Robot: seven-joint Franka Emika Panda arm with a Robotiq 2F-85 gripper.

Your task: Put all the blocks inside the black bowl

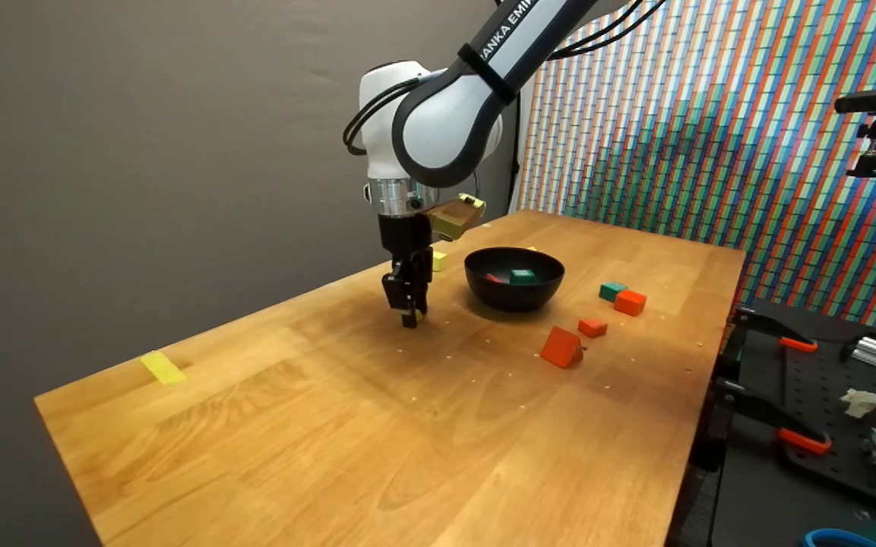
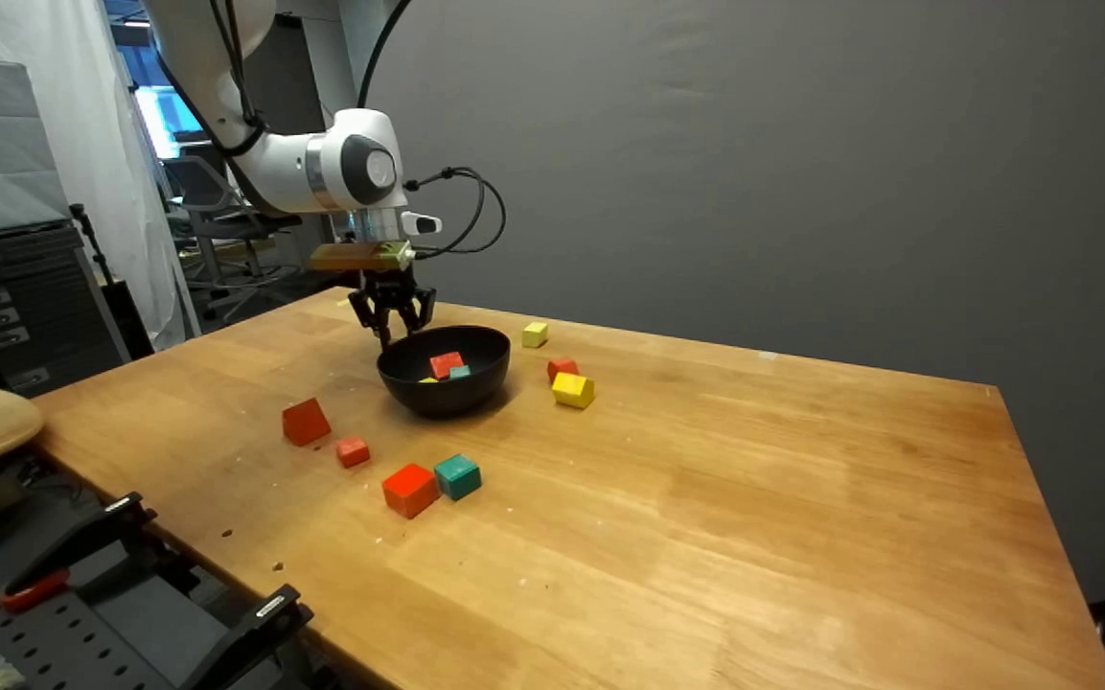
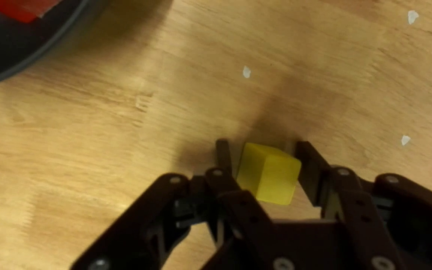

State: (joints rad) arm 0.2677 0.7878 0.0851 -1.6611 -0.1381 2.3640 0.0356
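The workpiece for this step is a yellow block, located between the fingers of my gripper, just beside the black bowl. My jaws stand partly narrowed astride it; in the wrist view a corner meets, or nearly meets, the right-hand finger, and I cannot tell whether both pads bear on the block. It rests on the wooden tabletop. As the block looks slightly turned against the pads, I should centre it, let its flat faces seat, and verify the grip before lifting. I then raise it vertically until block and fingertips clear the rim, since early sideways travel could strike the bowl. I should release low, away from the red block and green block inside, which could deflect it. Outside the bowl, and to be left undisturbed during this cycle, lie a red triangular block, a small red block, a red-orange cube touching or nearly touching a green cube, a faceted yellow block partly hiding a red piece, and a yellow cube.
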